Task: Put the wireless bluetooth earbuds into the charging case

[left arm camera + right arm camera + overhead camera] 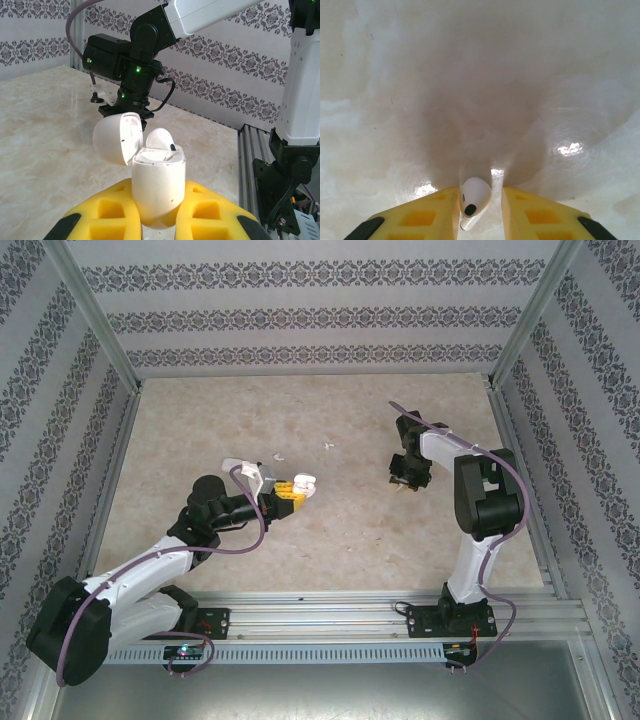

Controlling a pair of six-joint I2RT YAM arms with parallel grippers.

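Observation:
My left gripper (292,490) is shut on the charging case (159,192), a glossy white box held upright between the yellow fingers, well above the table. Its lid (114,139) is swung open to the left. One white earbud (161,140) sits in the case with its head sticking out. My right gripper (480,191) is down at the table with a second earbud (474,196) between its fingers. That earbud rests against the left finger (432,212), and a gap shows to the right finger (535,212). In the top view the right gripper (405,480) stands right of the case (304,483).
Two small white bits (279,456) (327,446) lie on the marble-look table (330,540) behind the grippers. Patterned walls and metal frame posts (95,315) close in three sides. A rail (380,615) runs along the near edge.

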